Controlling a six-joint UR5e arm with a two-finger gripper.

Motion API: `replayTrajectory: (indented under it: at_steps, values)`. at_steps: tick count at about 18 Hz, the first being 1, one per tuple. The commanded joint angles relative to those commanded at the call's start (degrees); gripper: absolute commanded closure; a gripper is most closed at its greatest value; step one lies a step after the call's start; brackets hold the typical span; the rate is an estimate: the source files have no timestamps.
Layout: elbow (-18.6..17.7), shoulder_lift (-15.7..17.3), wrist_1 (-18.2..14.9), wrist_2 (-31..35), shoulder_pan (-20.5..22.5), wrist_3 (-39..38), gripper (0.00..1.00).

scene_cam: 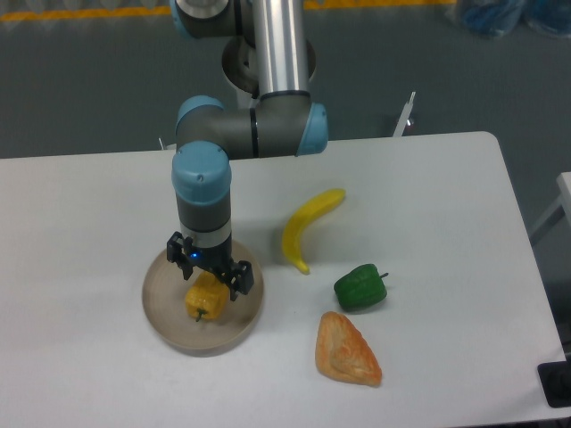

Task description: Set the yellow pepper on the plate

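The yellow pepper [203, 300] rests on the grey-beige plate [163, 318] at the table's front left, its dark stem pointing toward the front. My gripper [211, 268] hangs just above and behind the pepper, pointing straight down. Its black fingers [239, 275] are spread wider than the pepper and no longer clamp it, so the gripper is open. The arm's blue and grey wrist hides the plate's far rim.
A yellow banana [306, 226] lies right of the plate. A green pepper [360, 286] sits further right, and an orange pastry wedge [347, 349] lies near the front edge. The robot's base column [281, 53] stands behind the table.
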Motion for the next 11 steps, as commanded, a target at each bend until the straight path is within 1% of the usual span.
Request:
replayTrajectory:
  at_steps: [2, 3, 5, 6, 8, 9, 10, 11]
  values:
    - [0.0, 2.11, -0.09, 0.35, 2.9, 0.35, 0.0]
    - [0.09, 2.64, -0.09, 0.88, 4.74, 1.13, 0.0]
    - [1.49, 3.35, -0.18, 4.29, 7.73, 1.4, 0.0]
    - [2.19, 3.35, -0.09, 5.96, 9.66, 3.15, 0.0]
    - [3.43, 3.35, -0.09, 6.15, 11.6, 7.62, 0.0]
    - [3.95, 2.83, 0.09, 6.15, 12.31, 10.52, 0.0]
    - [5.96, 1.87, -0.09, 6.15, 13.54, 13.5, 0.0]
    - [6.59, 1.6, -0.09, 6.07, 14.16, 14.49, 0.0]
